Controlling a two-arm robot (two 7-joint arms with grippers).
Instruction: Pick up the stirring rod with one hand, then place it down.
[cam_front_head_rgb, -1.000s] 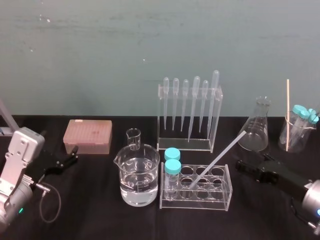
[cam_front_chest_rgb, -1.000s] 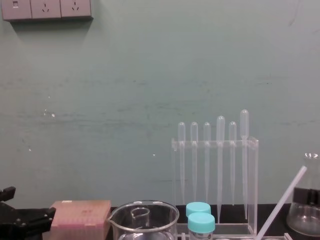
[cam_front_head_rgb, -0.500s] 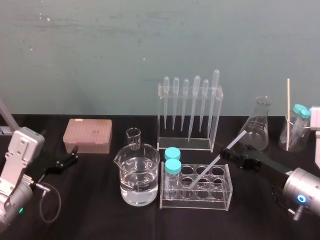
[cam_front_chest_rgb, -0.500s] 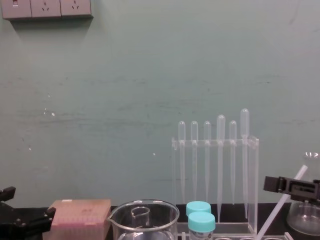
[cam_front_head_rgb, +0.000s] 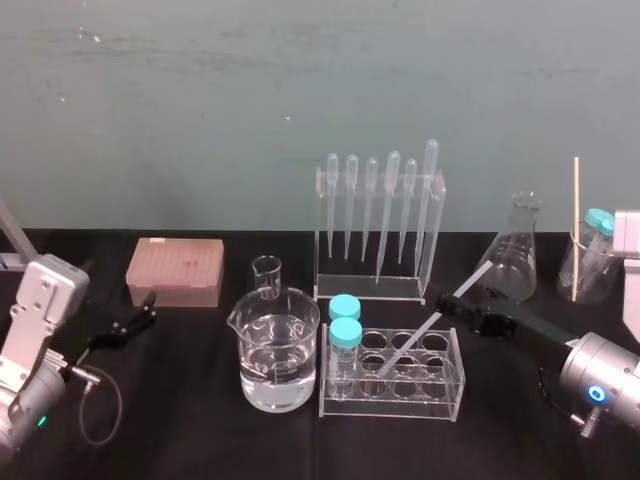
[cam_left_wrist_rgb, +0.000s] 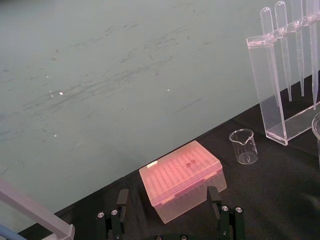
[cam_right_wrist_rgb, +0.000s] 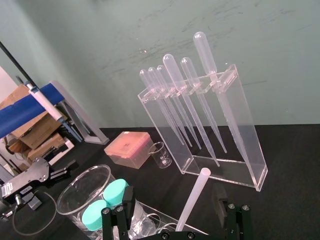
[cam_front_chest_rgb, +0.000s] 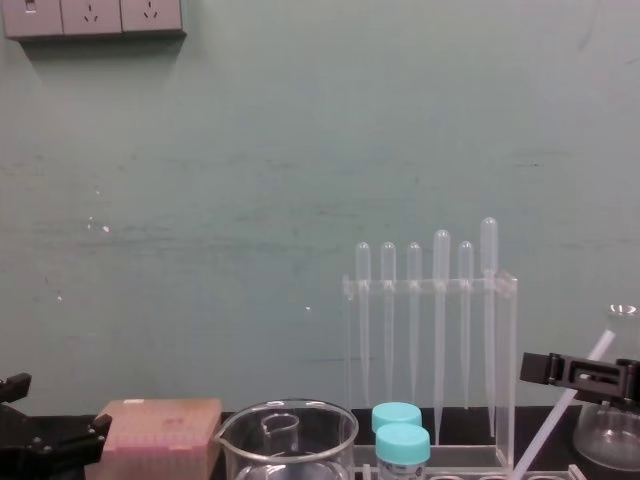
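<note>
Looking down from the head across the desk (cam_front_head_rgb: 200, 430), low and level from the chest at the wall (cam_front_chest_rgb: 300, 150). Close behind the left claw (cam_left_wrist_rgb: 167, 197) and right claw (cam_right_wrist_rgb: 174, 196) from the wrists, sharing the pipette rack (cam_front_head_rgb: 378, 230) throughout.

The black surface (cam_front_head_rgb: 200, 430) bore a pink tip box (cam_front_head_rgb: 175, 271), large beaker (cam_front_head_rgb: 275, 352), small beaker (cam_front_head_rgb: 267, 277), pipette rack (cam_front_head_rgb: 378, 235), test-tube rack (cam_front_head_rgb: 395, 377) and conical flask (cam_front_head_rgb: 512, 258).

The black right claw (cam_front_head_rgb: 458, 308) is hovering at the thin translucent-white stirring rod (cam_front_head_rgb: 425, 330), which is leaning in the clear plastic tube rack (cam_front_head_rgb: 440, 396).
</note>
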